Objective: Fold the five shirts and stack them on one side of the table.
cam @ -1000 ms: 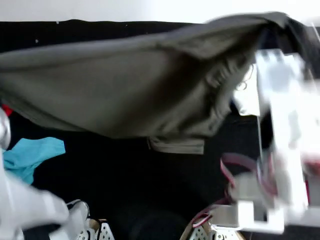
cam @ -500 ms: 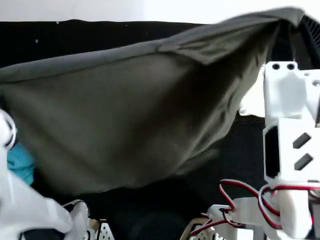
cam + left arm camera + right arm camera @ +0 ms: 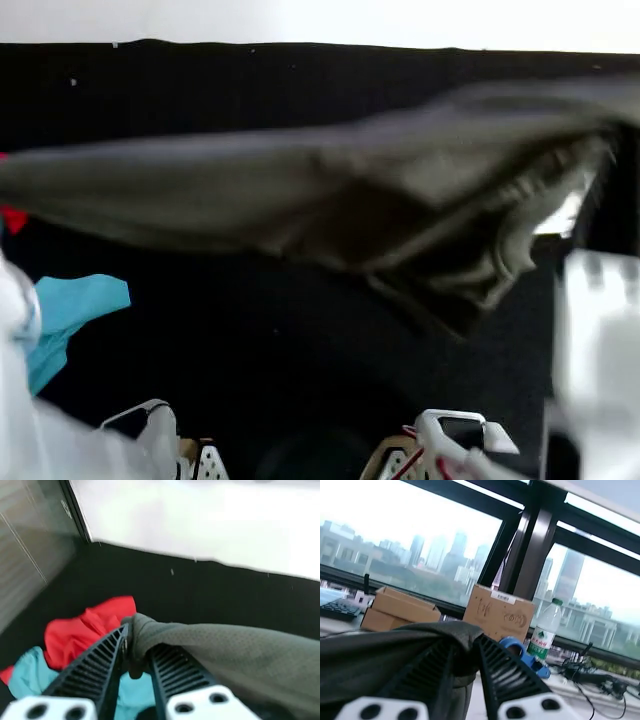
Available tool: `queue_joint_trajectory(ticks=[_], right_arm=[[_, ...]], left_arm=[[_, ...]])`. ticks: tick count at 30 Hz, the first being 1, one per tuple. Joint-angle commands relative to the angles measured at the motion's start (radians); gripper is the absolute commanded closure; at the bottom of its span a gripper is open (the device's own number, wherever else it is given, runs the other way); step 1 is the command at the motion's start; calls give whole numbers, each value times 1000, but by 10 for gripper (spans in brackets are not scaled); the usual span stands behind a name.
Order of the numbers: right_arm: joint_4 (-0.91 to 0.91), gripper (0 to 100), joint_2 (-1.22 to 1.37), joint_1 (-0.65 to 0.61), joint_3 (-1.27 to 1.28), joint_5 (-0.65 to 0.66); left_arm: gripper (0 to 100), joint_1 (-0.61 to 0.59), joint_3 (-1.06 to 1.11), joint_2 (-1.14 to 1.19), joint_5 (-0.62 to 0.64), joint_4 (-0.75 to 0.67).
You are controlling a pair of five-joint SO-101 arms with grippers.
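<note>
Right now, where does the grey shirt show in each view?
High view: grey shirt spans the picture, held up over the black table.
Left wrist view: one end pinched in the left gripper.
Right wrist view: another end pinched in the right gripper.
Shared landmark: turquoise shirt, high and left wrist views.

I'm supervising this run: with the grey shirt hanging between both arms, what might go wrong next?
1. The left gripper and right gripper each pinch only a small bunch of the grey shirt, so a corner may slip free.
2. Its middle sags in folds, so it may land creased, or partly over the teal shirt.
</note>
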Motion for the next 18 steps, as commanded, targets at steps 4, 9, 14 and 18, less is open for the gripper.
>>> queue_joint_trajectory(ticks=[4, 9, 14, 18], right_arm=[[-87, 993, 1, 2, 59, -2], [-220, 993, -1, -1, 325, -8], [-410, 993, 1, -64, 713, -2], [-661, 993, 2, -91, 1075, -2]], left_arm=[[992, -15, 94, -45, -57, 8], [992, -62, 226, -8, -64, -8], [992, -51, 344, 128, -64, -120], [992, 28, 380, 288, -64, -161]])
